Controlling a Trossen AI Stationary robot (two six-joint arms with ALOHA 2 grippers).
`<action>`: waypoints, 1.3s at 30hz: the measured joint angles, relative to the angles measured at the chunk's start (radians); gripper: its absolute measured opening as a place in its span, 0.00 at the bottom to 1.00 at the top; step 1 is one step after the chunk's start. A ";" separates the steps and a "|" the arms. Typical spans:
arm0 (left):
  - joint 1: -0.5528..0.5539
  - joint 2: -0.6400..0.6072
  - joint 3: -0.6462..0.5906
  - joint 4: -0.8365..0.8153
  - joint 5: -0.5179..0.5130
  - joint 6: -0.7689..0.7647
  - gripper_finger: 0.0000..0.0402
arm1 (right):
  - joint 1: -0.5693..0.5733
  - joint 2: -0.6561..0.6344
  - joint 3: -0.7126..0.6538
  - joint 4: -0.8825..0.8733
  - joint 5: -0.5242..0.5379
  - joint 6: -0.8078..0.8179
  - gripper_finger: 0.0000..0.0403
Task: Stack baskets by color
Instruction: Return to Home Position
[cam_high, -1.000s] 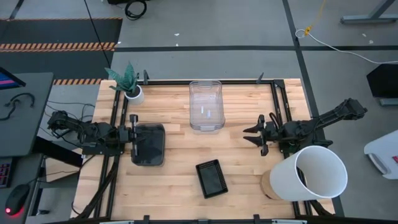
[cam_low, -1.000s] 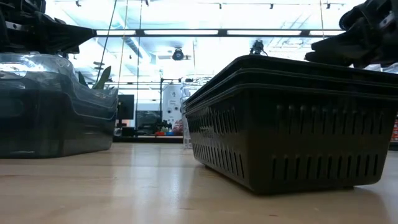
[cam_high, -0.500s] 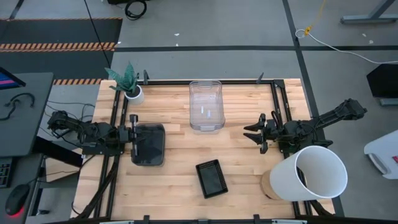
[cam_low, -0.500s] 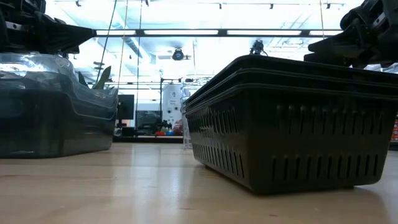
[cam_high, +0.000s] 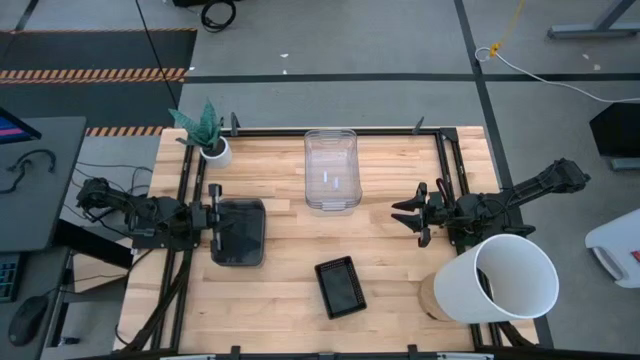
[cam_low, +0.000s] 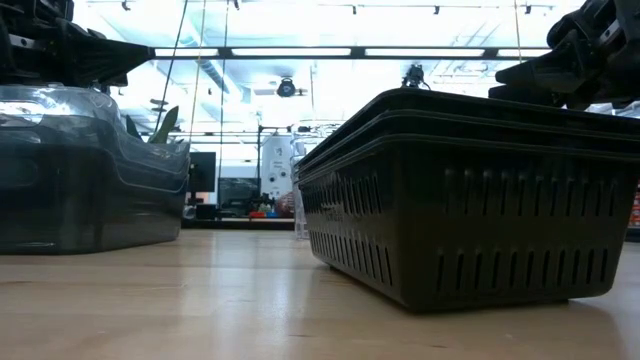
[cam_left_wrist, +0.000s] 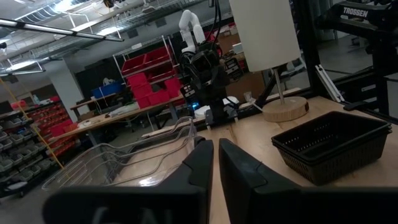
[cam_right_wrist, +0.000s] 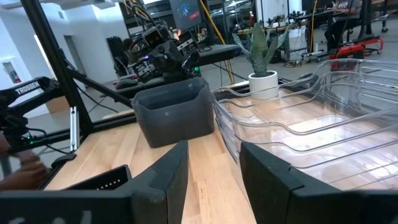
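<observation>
Three baskets stand apart on the wooden table: a clear one (cam_high: 331, 170) at the far middle, a smoky grey one (cam_high: 238, 232) at the left, and a small black perforated one (cam_high: 340, 287) near the front. My left gripper (cam_high: 222, 217) is shut and level over the grey basket's left rim, with nothing between its fingers (cam_left_wrist: 200, 168). My right gripper (cam_high: 408, 216) stands open and level at the right, pointing toward the clear basket (cam_right_wrist: 311, 130), with nothing between its fingers. My left gripper sits over the grey basket's left rim (cam_low: 60, 90), fingers shut and level. Whether it touches the rim I cannot tell.
A lamp with a big white shade stands on a round wooden base at the near right, close to my right arm. A small white plant pot (cam_high: 213, 150) stands at the far left corner. Bare wood lies between the three baskets.
My right gripper has rolled a little at the wrist, staying open and in place. The baskets and my left gripper have kept still.
</observation>
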 joint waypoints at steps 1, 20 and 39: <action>0.000 0.000 0.000 0.000 0.000 0.000 0.08 | 0.000 0.000 0.000 0.000 0.000 0.000 0.37; 0.000 0.000 0.000 0.000 0.000 0.000 0.07 | 0.000 0.000 0.000 0.000 0.000 0.000 0.37; 0.000 0.000 0.000 0.000 0.000 0.000 0.08 | 0.000 0.000 0.000 0.000 0.000 0.000 0.37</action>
